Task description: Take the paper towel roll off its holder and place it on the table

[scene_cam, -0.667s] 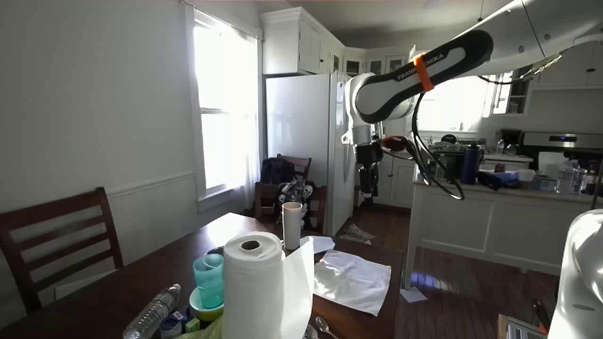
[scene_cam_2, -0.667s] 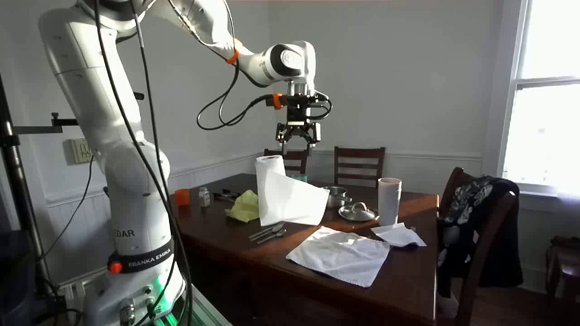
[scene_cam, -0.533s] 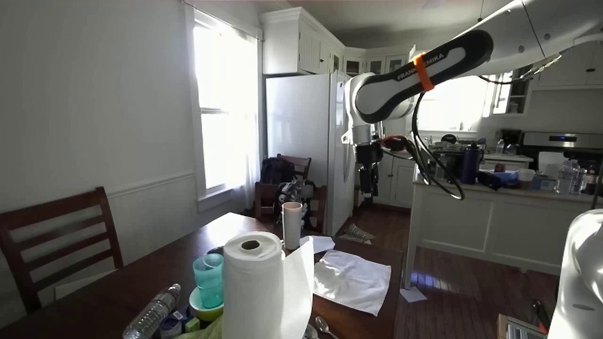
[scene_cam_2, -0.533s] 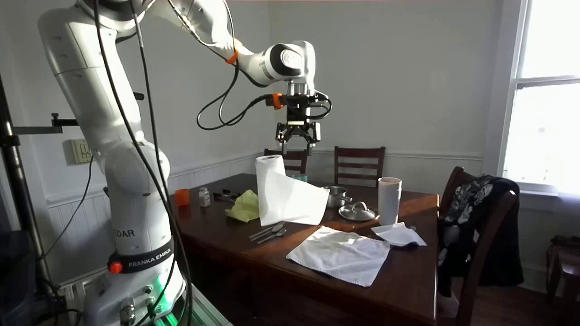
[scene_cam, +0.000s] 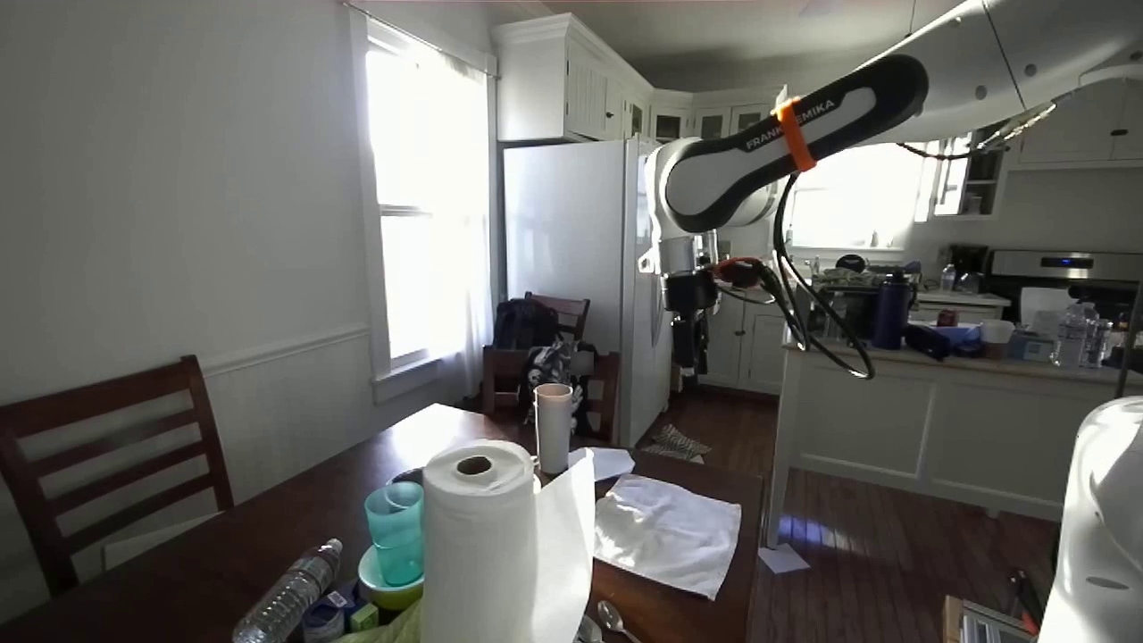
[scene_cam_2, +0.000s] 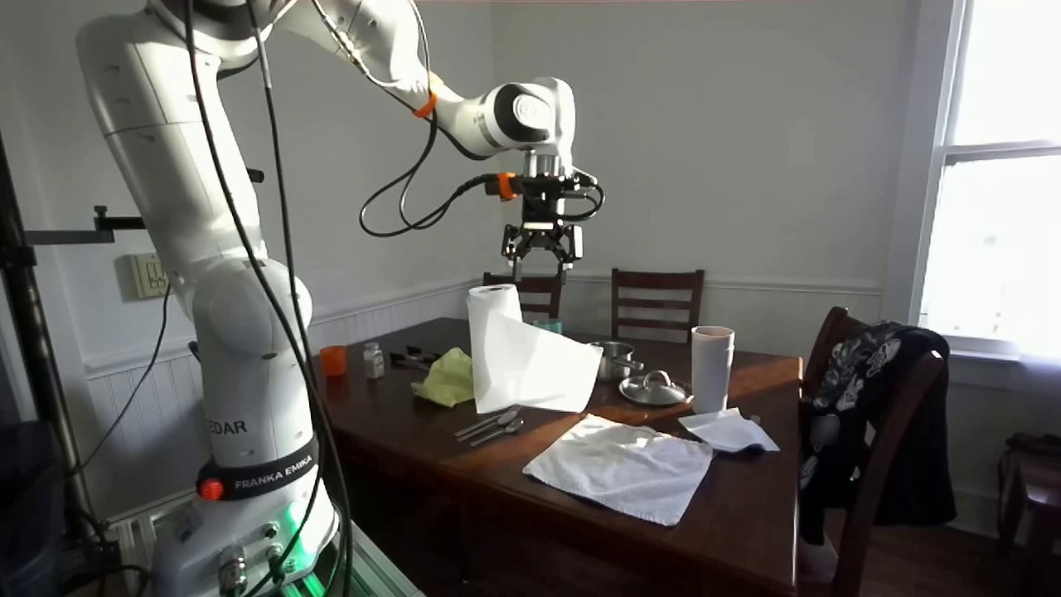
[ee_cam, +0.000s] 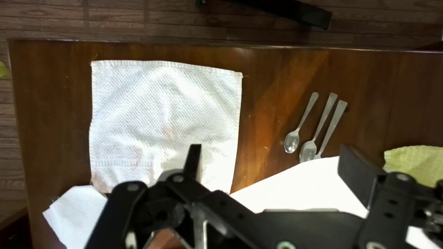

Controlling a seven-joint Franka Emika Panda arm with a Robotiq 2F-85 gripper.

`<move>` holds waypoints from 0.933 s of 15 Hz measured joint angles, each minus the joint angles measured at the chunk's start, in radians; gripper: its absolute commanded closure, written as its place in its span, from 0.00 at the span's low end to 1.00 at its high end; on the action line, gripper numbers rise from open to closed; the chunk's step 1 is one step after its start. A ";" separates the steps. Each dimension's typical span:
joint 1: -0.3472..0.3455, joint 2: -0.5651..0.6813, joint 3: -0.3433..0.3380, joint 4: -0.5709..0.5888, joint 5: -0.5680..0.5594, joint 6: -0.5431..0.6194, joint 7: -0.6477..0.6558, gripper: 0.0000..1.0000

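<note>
Wrist view: gripper (ee_cam: 269, 155) empty, fingers apart. Lower, in both exterior views, the paper towel roll (scene_cam: 480, 549) stands upright on the table (scene_cam: 179, 594), likely light and soft, probably best pinched at its top rim, clear of the loose sheet (scene_cam: 564, 554).

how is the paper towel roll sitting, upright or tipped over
Upright: in both exterior views the paper towel roll stands on end, its core opening facing up, with a loose sheet hanging from its side.
</note>
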 measured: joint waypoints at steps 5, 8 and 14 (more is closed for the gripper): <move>0.081 0.135 0.110 0.154 0.143 -0.025 0.059 0.00; 0.114 0.235 0.172 0.277 0.169 -0.053 0.176 0.00; 0.137 0.410 0.223 0.465 0.173 -0.101 0.292 0.00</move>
